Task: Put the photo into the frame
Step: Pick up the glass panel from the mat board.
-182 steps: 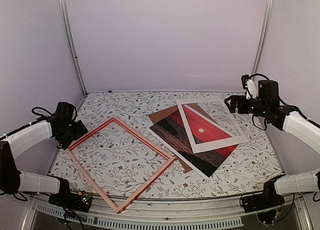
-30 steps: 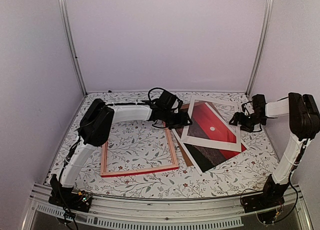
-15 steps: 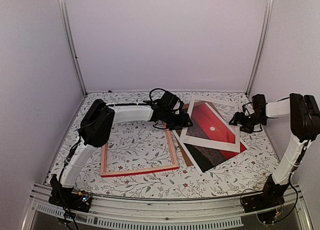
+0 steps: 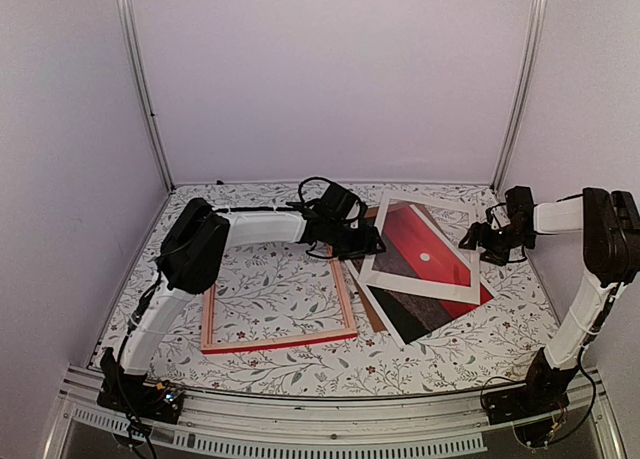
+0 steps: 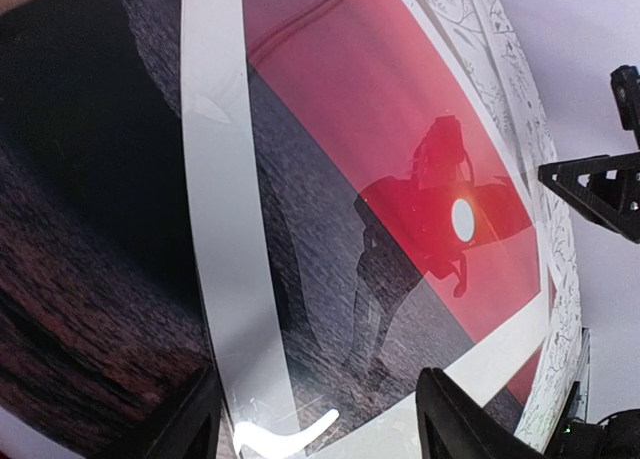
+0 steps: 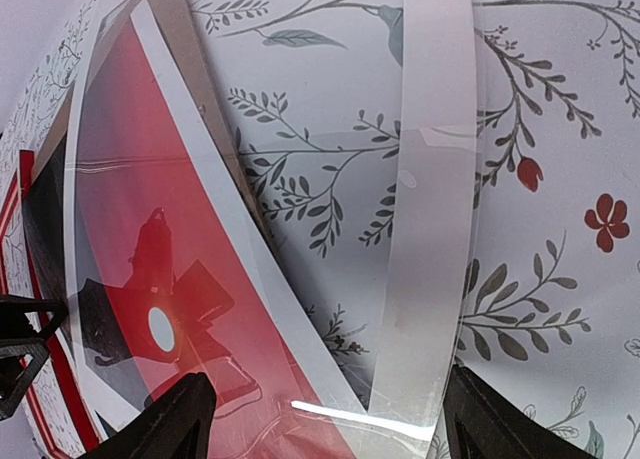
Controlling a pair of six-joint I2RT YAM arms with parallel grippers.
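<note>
Floral-patterned cloth covers the table [image 4: 250,219], which is closed in by plain pale walls. The task looks barely begun. The frame [image 4: 280,341] lies flat on the left half of the cloth with nothing inside it, and the flower pattern shows through its opening. Its pale face is up, and red shows along the near rail. The photo [image 4: 415,309] lies just beside the frame's right rail and is not in it. It rests on a brown backing board [image 4: 368,314], and a white mat [image 4: 422,286] lies over it, so only the red field with its white dot [image 5: 462,219] and part of the dark half show through the window. The left gripper [image 4: 368,244] is at the mat's left edge and the right gripper [image 4: 478,241] is at its right edge. In each wrist view the fingers [image 5: 185,429] [image 6: 175,419] stand well apart with the mat's border between them, clamped on nothing. The mat is not raised in these views. By my reading, the mat has to come off the print first. The photo must then be picked up by an edge, carried left, squared to the rails and lowered into the opening. None of that is done yet.
</note>
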